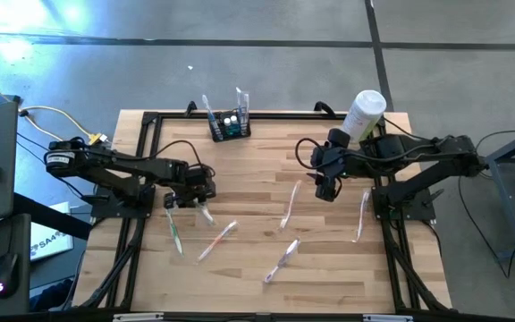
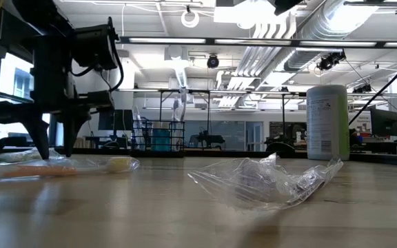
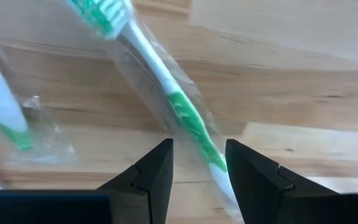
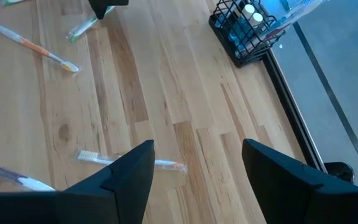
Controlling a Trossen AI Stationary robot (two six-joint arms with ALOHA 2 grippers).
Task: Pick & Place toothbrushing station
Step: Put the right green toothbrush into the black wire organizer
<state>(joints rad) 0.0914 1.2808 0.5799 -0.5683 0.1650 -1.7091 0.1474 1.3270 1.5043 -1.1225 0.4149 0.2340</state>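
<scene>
The black wire rack stands at the table's far edge with toothbrushes upright in it; it also shows in the right wrist view. My left gripper is open and points down at the table's left middle. Its fingers stand on either side of the handle of a green-and-white toothbrush in a clear wrapper, which lies flat on the wood. A second wrapped brush lies beside it. My right gripper is open and empty above the table's right middle. My left gripper comes from above, pointing down, its fingers across the toothbrush handle's lower end. The handle lies on the table close against one finger. I cannot tell whether that finger touches it.
Several wrapped toothbrushes lie loose on the wood: an orange one, one near the middle, one at the right, one toward the near edge. A tall white cylinder stands at the far right. A black frame borders the table.
</scene>
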